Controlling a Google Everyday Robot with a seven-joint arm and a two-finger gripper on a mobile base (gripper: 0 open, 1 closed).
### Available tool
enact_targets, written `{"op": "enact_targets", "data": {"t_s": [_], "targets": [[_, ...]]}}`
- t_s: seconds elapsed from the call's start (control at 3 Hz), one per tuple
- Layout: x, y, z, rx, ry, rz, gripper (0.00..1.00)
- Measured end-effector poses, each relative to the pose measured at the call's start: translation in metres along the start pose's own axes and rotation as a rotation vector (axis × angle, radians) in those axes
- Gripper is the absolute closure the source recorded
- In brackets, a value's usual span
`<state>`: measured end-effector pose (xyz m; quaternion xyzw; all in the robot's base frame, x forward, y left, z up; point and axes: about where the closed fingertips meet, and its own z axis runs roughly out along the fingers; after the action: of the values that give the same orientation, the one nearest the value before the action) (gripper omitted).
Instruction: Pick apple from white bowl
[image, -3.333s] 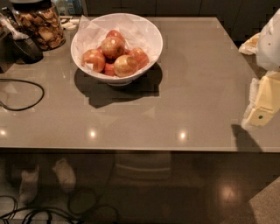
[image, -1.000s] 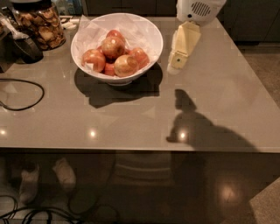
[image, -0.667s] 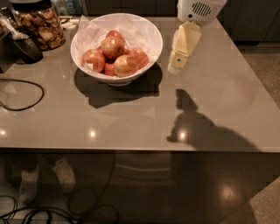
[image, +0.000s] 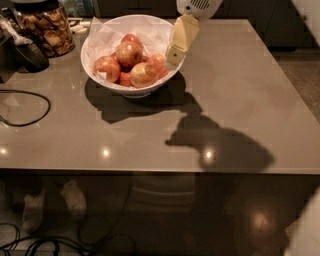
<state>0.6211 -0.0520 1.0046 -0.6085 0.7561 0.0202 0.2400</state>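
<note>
The white bowl (image: 100, 42), lined with crumpled white paper, stands at the back left of the grey table (image: 240, 110). It holds several red-yellow apples in a pile. The apple (image: 144, 74) at the front of the pile is red-orange with a pale yellow-gold patch. My gripper (image: 175, 52), cream-coloured under a white wrist (image: 197, 6), hangs over the bowl's right rim, just right of the pile and close to the rightmost apple (image: 158, 63). It holds nothing that I can see.
A glass jar of brown snacks (image: 45, 27) stands at the back left beside a dark device (image: 30, 55). A black cable (image: 30, 117) loops on the table's left side. The table's front edge (image: 160, 171) runs across the view, with the floor and more cables below it.
My gripper has moved left from beside the bowl to over its right rim, and its shadow has shifted left with it. The bowl and apples have not moved.
</note>
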Motion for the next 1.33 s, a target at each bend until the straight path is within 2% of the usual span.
{"op": "enact_targets", "data": {"t_s": [0.33,0.67,1.0,1.33], "targets": [[-0.028,-0.016,0.014,-0.019,-0.01,-0.009,0.0],[-0.047,-0.028,0.026,-0.035,-0.013,-0.017,0.15],[-0.059,-0.037,0.035,-0.043,-0.015,-0.02,0.24],[-0.065,-0.045,0.049,-0.058,-0.019,-0.007,0.25]]}}
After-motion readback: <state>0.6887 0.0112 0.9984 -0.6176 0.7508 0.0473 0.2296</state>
